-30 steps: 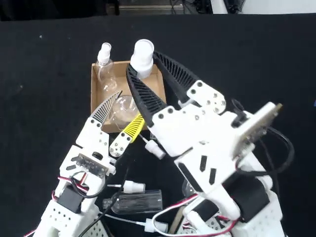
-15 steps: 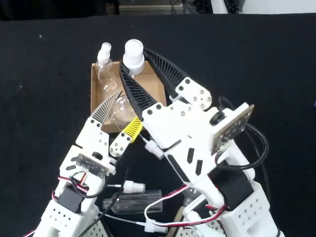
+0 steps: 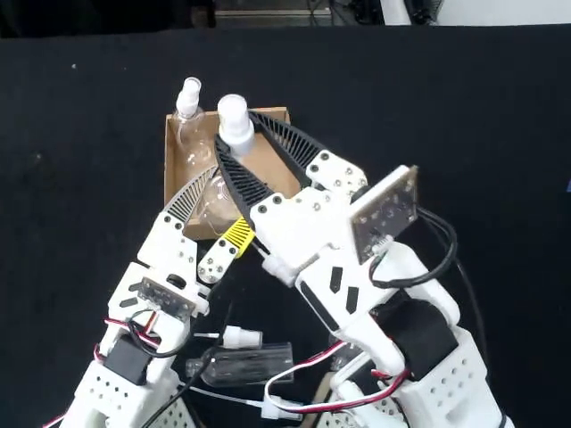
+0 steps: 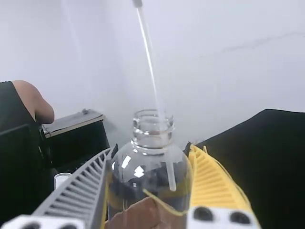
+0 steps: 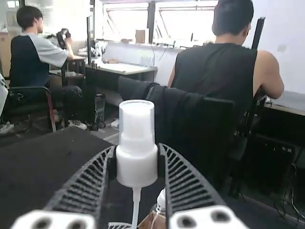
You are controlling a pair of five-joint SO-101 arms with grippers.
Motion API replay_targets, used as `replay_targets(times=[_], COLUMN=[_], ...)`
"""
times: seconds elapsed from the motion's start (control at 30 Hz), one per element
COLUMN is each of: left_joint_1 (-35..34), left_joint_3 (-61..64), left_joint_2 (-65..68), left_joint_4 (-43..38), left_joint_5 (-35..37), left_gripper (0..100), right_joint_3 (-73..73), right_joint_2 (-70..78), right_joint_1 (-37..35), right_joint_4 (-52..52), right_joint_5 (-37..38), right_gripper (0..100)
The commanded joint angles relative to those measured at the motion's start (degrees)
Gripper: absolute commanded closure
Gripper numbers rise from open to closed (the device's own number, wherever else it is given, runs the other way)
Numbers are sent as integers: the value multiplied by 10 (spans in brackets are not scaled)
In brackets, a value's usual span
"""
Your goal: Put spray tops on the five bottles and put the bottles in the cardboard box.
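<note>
My left gripper (image 3: 223, 198) is shut on a clear open-necked bottle (image 3: 217, 189) at the front of the cardboard box (image 3: 277, 160). In the left wrist view, the bottle (image 4: 148, 167) sits upright between the grey and yellow fingers (image 4: 212, 174) of the left gripper (image 4: 152, 179). A thin dip tube (image 4: 147, 52) runs down through its neck. Right above it my right gripper (image 3: 237, 130) is shut on a white spray top (image 3: 234, 119). From the right wrist, the spray top (image 5: 137, 145) shows clamped in the right gripper (image 5: 137, 155). A capped bottle (image 3: 189, 120) stands in the box's back left corner.
A clear bottle (image 3: 256, 364) lies on its side on the black table between the arm bases. Loose white spray tops (image 3: 241, 337) lie beside it, another spray top (image 3: 280, 269) under the right arm, and a third (image 3: 281, 410) near the front edge. People sit in the room behind.
My right gripper has carried the spray top down and to the left, closer over the held bottle. The left arm and its bottle have stayed put.
</note>
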Motion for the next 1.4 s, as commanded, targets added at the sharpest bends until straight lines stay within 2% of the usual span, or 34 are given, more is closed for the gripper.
replay_targets(times=[0.0,0.17,0.37,0.67,0.77,0.87,0.97,1.07,1.17,1.37], left_joint_1=[5,5,5,5,5,5,5,5,5,5], left_joint_3=[11,11,11,11,11,11,11,11,11,11], left_joint_2=[-11,-11,-11,-11,-11,-11,-11,-11,-11,-11], left_joint_4=[-14,-14,-14,-14,-14,-14,-14,-14,-14,-14], left_joint_5=[-4,-4,-4,-4,-4,-4,-4,-4,-4,-4], left_gripper=[970,970,970,970,970,970,970,970,970,970], right_joint_3=[-3,-4,-23,-124,-170,-182,-141,-73,16,202], right_joint_2=[-15,-15,-15,-15,-15,-11,-3,20,61,133], right_joint_1=[-7,-41,-75,-62,13,135,241,317,358,385], right_joint_4=[18,31,87,181,229,256,255,236,178,4], right_joint_5=[4,6,4,10,10,10,10,5,4,4], right_gripper=[982,974,796,838,864,892,896,896,896,897])
